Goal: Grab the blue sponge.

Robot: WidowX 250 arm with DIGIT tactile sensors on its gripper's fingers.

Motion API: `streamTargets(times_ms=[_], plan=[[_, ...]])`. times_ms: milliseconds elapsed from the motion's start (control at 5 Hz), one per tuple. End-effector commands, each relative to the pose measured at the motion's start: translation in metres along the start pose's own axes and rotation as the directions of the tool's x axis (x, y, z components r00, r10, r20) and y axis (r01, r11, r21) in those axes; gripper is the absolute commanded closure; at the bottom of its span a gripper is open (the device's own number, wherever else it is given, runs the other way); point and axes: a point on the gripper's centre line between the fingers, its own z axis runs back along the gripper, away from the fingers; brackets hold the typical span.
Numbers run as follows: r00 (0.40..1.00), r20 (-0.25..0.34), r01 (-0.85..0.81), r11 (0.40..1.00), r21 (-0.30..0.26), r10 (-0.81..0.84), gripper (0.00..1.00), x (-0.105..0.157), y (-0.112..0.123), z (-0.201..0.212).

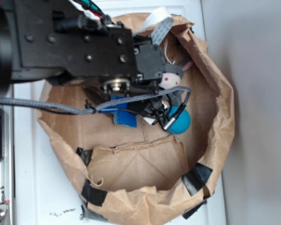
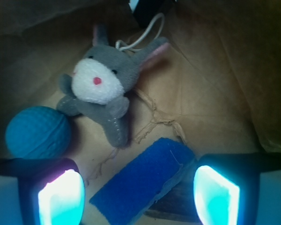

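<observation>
**Sponge lying between my spread fingers, on the floor of the paper bag**

I am reaching down into a crumpled brown paper bag [image 1: 210,93], its rim patched with black tape. Around me on the bag floor lie a grey plush donkey [image 2: 105,91] with a white muzzle and a cord loop at its head, and a teal-blue ball [image 2: 37,132] just beside the donkey's arm. Both sit beyond my fingertips, apart from the blue sponge [image 2: 143,180]. A dark brown striped piece [image 2: 175,204] lies partly under the sponge's near edge, close to one finger.

The sponge lies flat, its long axis running diagonally in the wrist view, from lower left up to upper right, with the far end near a torn seam in the paper.

My gripper [image 2: 138,190] is spread wide: one lit fingertip stands on each side of the sponge, neither touching it as far as I can tell.

The wrist view shows the whole donkey and most of the sponge's face. In the exterior view my arm and a braided cable [image 1: 61,107] cover most of that; only a corner of the sponge [image 1: 124,116], the donkey's face [image 1: 170,79] and part of the ball [image 1: 179,123] show.
</observation>
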Motion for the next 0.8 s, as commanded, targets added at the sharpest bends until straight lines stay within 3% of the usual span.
streamTargets(times_ms=[0,600], plan=[[1.0,-0.026,0.008,1.0,-0.016,-0.009,0.0,0.018,-0.01,-0.013],[0.998,0.019,0.056,0.987,0.148,-0.06,0.0,-0.016,0.007,-0.042]])
